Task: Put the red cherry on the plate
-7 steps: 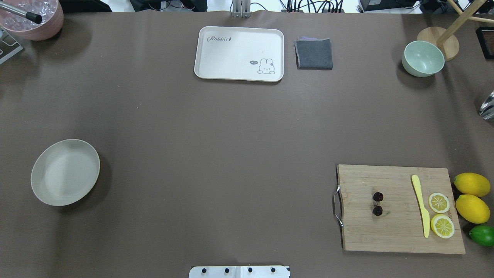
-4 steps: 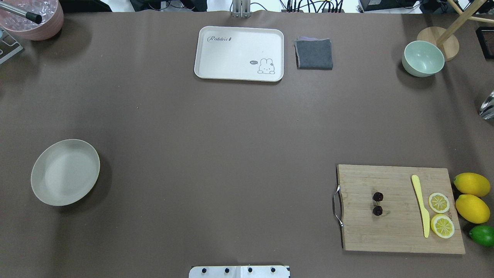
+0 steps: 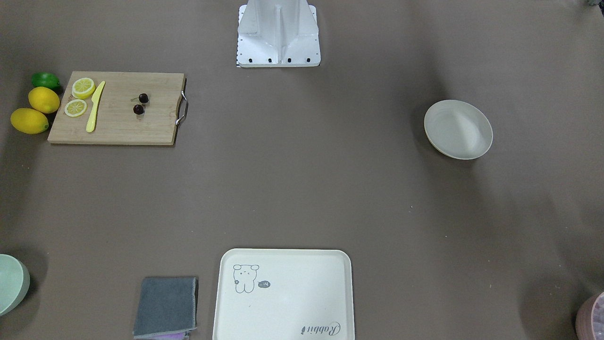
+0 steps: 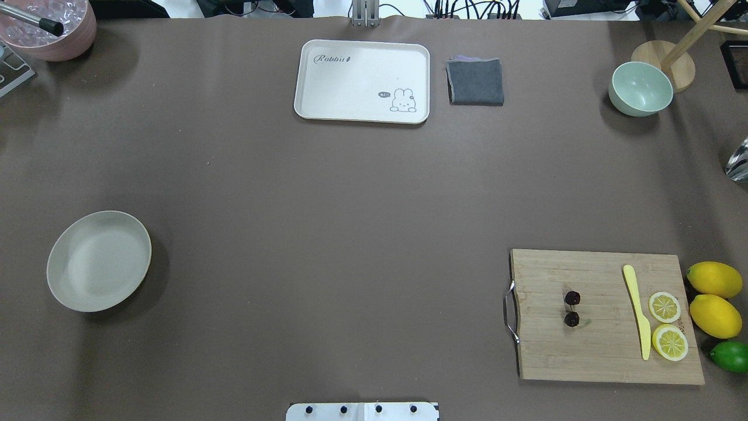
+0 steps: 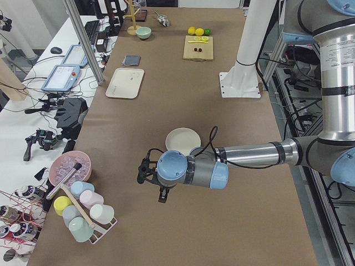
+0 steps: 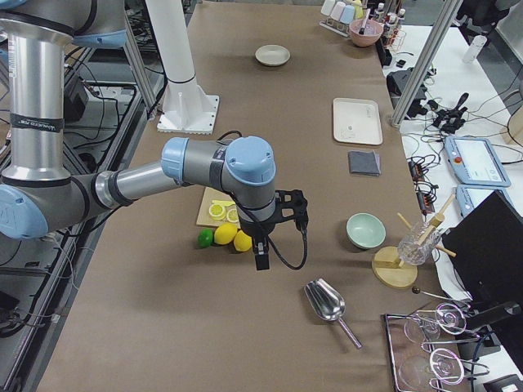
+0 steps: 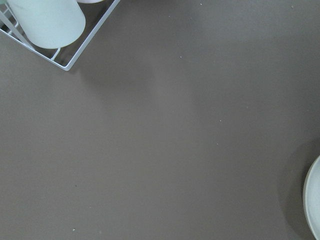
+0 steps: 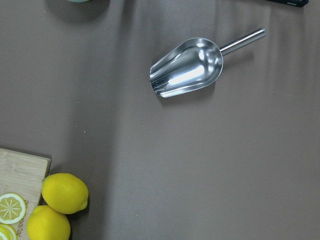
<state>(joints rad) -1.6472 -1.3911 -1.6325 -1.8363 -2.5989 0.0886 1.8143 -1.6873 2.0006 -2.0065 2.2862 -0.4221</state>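
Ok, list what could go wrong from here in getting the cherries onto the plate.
1. The pair of tiny dark-red round cherries lies on the wooden cutting board, with only a thin stem to it. A pinch may well slip or send them rolling.
2. The round off-white plate sits at the opposite end of the table, on the robot's left. The long carry, perhaps with a hand-over, gives chances to drop them.

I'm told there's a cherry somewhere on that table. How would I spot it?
Find the wooden cutting board with the metal handle, on the robot's right. Toward its handle end lies the red cherry: two tiny almost-black balls, far smaller than the lemon slices and yellow knife nearby.
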